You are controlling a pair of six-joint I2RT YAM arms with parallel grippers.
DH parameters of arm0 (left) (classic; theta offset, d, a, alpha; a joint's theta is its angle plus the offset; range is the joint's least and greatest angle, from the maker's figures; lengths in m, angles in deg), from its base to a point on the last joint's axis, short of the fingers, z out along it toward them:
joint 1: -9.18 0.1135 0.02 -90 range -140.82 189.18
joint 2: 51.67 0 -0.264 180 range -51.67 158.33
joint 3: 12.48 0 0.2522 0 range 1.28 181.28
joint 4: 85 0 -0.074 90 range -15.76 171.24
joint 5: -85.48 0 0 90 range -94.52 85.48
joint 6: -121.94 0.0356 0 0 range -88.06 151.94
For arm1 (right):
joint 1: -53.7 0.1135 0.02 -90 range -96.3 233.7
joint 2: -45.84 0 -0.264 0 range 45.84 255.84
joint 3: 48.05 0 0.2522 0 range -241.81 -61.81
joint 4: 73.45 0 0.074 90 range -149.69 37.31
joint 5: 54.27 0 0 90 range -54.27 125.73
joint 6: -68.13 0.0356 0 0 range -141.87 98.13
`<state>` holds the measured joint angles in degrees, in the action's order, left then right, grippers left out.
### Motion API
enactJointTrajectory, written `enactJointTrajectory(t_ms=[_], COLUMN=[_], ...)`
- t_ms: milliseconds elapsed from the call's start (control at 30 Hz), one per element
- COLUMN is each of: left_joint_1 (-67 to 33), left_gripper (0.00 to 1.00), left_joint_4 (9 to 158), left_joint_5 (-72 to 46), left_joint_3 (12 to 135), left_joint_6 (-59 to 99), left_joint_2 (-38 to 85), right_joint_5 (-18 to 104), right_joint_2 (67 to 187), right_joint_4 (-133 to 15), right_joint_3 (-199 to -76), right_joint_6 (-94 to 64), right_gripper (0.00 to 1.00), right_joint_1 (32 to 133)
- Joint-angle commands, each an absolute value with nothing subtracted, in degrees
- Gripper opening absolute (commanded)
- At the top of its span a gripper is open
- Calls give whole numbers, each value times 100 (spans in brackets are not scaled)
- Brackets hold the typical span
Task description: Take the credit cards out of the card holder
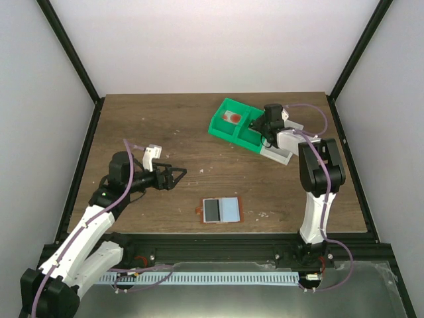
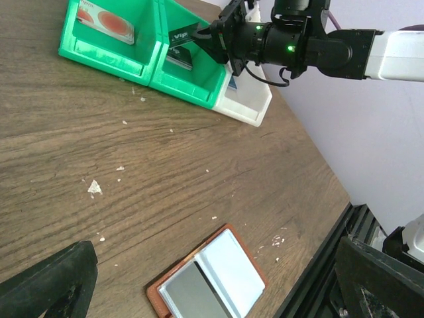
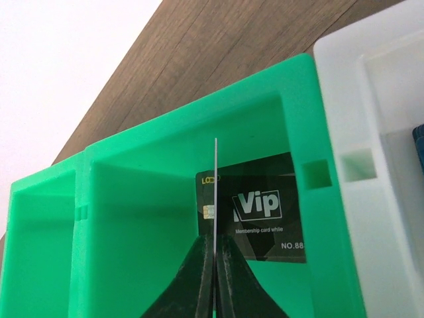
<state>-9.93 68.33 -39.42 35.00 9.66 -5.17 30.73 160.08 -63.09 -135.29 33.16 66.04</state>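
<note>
Reddish-brown at its border, the card holder (image 1: 220, 211) is lying open and flat on the wooden table (image 1: 152, 126), near the front edge and between the two arms, well apart from the trays. Its two inner panels are facing up, one darker grey and one pale blue. The left gripper (image 1: 179, 179) is hovering over the bare wood to the left of the card holder, not touching it, with its fingers (image 2: 46, 285) spread wide and holding nothing. The right gripper (image 3: 215, 248) is reaching over the green tray (image 3: 199, 126) at the far right of the table, and its jaws are pinching a thin card (image 3: 215, 185), which the wrist view is showing only edge-on. Behind this card, a black Vip card (image 3: 262, 209) is resting in the green compartment that is next to the white tray (image 3: 371, 99). In the other green compartment, a pale card with two red circles (image 2: 106, 20) is lying.
</note>
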Motion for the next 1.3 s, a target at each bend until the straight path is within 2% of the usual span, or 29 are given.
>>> enactJointTrajectory(t_ms=[0, 167, 500, 833, 1267], left_joint_1=[-982, -981, -980, -986, -982], left_gripper=[100, 100, 100, 100, 99], left_joint_4=[6969, 7016, 7003, 6915, 6545], left_joint_5=[-4034, -4073, -4021, -3854, -3356], left_joint_3=[3460, 3442, 3441, 3482, 3672], left_joint_6=[993, 971, 951, 935, 887], left_joint_2=[-530, -500, -392, -244, 79], right_joint_5=[2874, 2999, 3093, 2827, 3143], right_joint_2=[16186, 16351, 16332, 16063, 15413], right_joint_4=[-6442, -6556, -6132, -4748, -3904], right_joint_3=[-13798, -13853, -14009, -14673, -14682], right_joint_6=[3436, 3423, 3448, 3552, 3022], right_gripper=[1, 2, 24, 37, 38], right_joint_1=[6610, 6607, 6610, 6601, 6601])
